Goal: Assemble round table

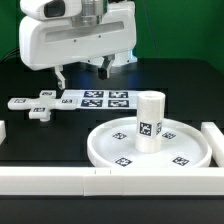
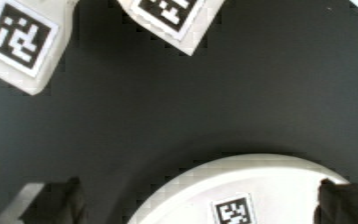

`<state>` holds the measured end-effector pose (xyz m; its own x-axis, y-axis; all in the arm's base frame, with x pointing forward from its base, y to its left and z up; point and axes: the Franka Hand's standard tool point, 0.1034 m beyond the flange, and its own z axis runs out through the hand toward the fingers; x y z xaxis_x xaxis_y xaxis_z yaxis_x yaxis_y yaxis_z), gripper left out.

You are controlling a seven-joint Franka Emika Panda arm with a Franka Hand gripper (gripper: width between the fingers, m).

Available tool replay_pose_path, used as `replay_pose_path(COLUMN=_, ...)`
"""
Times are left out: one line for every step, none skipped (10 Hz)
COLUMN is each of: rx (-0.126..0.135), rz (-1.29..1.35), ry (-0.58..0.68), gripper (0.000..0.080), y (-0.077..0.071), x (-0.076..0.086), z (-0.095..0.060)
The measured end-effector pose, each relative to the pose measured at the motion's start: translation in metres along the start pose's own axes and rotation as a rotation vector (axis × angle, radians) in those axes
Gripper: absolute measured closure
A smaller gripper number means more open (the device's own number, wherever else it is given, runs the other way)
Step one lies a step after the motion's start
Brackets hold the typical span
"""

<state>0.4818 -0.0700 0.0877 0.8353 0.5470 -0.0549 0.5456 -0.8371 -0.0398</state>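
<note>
The round table's white disc (image 1: 185,150) lies on the black table at the front right of the exterior view. The tagged white post (image 1: 150,120) stands upright on its hub. My gripper (image 1: 82,72) hangs open and empty above the back of the table, behind and to the exterior view's left of the disc, touching nothing. In the wrist view my gripper (image 2: 197,205) shows two dark fingertips (image 2: 51,200) spread wide. A curved white tagged surface (image 2: 247,185), apparently the disc, lies between and below them.
The marker board (image 1: 95,99) lies behind the disc. A small tagged white part (image 1: 40,108) lies at its left. White rails stand along the front (image 1: 100,182) and the right (image 1: 214,140). Two tagged white pieces (image 2: 25,45) (image 2: 176,20) show in the wrist view.
</note>
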Motion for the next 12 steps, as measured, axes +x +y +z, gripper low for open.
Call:
replay_pose_path(rx=-0.048, rz=-0.071, ry=0.034, gripper=0.015, y=0.011, x=-0.006, z=0.003)
replay_pose_path(rx=-0.077, rz=-0.1, ry=0.049, gripper=0.015, y=0.021, x=-0.024, z=0.008)
replay_pose_path(rx=-0.084, rz=-0.093, ry=0.051, gripper=0.015, y=0.027, x=-0.034, z=0.01)
replay_pose_path(rx=-0.105, rz=-0.124, ry=0.065, gripper=0.015, y=0.032, x=-0.037, z=0.01)
replay_pose_path(rx=-0.102, rz=-0.122, ry=0.064, gripper=0.015, y=0.031, x=-0.036, z=0.011)
replay_pose_path(rx=-0.102, rz=-0.124, ry=0.064, gripper=0.015, y=0.03, x=-0.036, z=0.011)
replay_pose_path(rx=-0.103, rz=-0.131, ry=0.064, gripper=0.015, y=0.031, x=-0.036, z=0.012)
replay_pose_path(rx=-0.105, rz=-0.16, ry=0.059, gripper=0.015, y=0.032, x=-0.039, z=0.017)
replay_pose_path(rx=-0.101, rz=-0.182, ry=0.05, gripper=0.015, y=0.035, x=-0.05, z=0.024)
replay_pose_path(rx=-0.096, rz=-0.185, ry=0.045, gripper=0.015, y=0.036, x=-0.058, z=0.028)
replay_pose_path(rx=-0.093, rz=-0.187, ry=0.04, gripper=0.015, y=0.037, x=-0.066, z=0.032)
replay_pose_path(rx=-0.089, rz=-0.18, ry=0.037, gripper=0.015, y=0.038, x=-0.07, z=0.033)
